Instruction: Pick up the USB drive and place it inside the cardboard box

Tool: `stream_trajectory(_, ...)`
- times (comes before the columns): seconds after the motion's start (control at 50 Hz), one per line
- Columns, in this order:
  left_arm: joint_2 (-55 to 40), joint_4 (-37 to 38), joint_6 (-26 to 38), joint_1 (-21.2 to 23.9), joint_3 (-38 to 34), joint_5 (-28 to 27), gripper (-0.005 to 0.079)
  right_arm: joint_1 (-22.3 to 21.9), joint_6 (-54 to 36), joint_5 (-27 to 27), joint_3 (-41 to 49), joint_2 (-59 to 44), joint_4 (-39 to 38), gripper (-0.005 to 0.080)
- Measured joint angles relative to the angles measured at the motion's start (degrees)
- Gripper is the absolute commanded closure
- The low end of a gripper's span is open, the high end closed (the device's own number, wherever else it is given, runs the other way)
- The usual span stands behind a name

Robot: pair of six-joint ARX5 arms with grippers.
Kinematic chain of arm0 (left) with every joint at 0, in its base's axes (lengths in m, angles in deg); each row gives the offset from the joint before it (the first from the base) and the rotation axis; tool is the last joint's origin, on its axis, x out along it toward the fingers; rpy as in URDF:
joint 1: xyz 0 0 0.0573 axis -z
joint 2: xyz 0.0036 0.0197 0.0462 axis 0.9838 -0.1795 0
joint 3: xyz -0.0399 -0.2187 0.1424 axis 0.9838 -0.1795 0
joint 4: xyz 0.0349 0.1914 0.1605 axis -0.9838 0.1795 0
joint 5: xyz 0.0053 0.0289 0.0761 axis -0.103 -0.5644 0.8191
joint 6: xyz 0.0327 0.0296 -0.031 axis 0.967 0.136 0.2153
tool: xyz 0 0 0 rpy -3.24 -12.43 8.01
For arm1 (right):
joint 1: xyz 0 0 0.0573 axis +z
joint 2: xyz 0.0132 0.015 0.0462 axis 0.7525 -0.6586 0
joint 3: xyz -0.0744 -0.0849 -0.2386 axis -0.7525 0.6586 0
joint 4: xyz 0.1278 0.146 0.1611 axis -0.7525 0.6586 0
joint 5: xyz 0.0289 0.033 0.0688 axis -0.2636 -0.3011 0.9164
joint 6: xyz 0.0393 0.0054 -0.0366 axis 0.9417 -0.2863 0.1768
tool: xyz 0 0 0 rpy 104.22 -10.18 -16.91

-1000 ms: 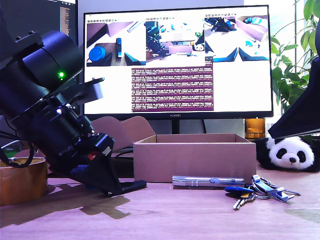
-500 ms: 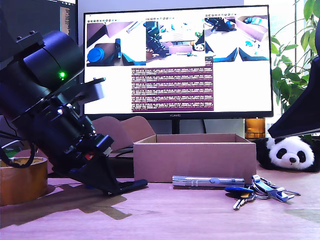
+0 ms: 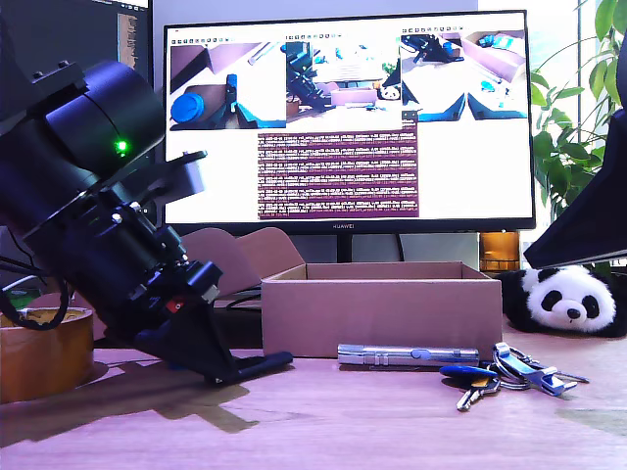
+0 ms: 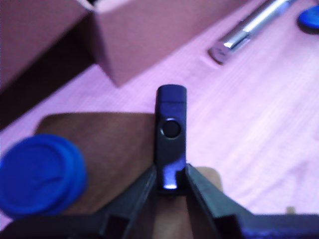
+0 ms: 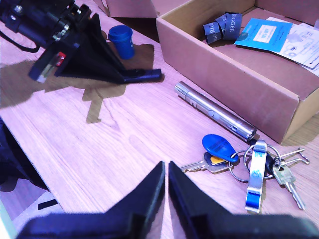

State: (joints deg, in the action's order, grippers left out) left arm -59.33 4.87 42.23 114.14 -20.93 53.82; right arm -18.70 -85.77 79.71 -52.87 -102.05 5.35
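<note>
1. USB drive [image 4: 171,144]: we hold it clamped by its near end in my first gripper [image 4: 169,185], low over the table [image 5: 114,144], left of the cardboard box [image 3: 382,308] in the exterior view.
2. Look: slim, glossy black stick with a round pivot.
3. My second gripper [image 5: 166,174]: jaws closed on nothing, near the keys [image 5: 249,162].

Ahead of my first gripper [image 4: 171,181], past the tip of the slim black USB drive [image 4: 171,137] pinched between its jaws: the low brown cardboard box [image 4: 149,35], with the long silver pen-like metal tube [image 4: 251,27] lying off to one side before the box wall. Beside the same jaws, on the wooden table [image 4: 249,124]: a small round blue plastic cup [image 4: 41,174]. Ahead of my second gripper [image 5: 166,186]: a bunch of metal keys with a blue oval tag [image 5: 249,159], then the tube and the box behind it.
</note>
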Motion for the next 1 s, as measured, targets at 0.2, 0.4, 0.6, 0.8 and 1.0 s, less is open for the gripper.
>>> stream_trajectory(0.2,2.2,3.9,0.3,0.4,0.0,-2.3,0.0705,0.0,0.0,0.0,0.0,0.0,0.0,0.0765)
stream_trajectory(0.4,8.4,4.0,1.6,2.8,0.0,-4.5,0.0705,0.0,0.0,0.0,0.0,0.0,0.0,0.0765)
stream_trajectory(0.6,13.2,2.1,1.7,4.9,0.0,-5.2,0.0705,0.0,0.0,0.0,0.0,0.0,0.0,0.0765)
stream_trajectory(0.8,13.6,-3.5,1.2,5.6,0.7,-4.9,0.0706,0.0,0.0,0.0,0.0,0.0,0.0,0.0765)
stream_trajectory(1.0,13.0,-10.4,-3.3,6.6,5.4,-2.3,0.0706,0.0,0.0,0.0,0.0,0.0,0.0,0.0765)
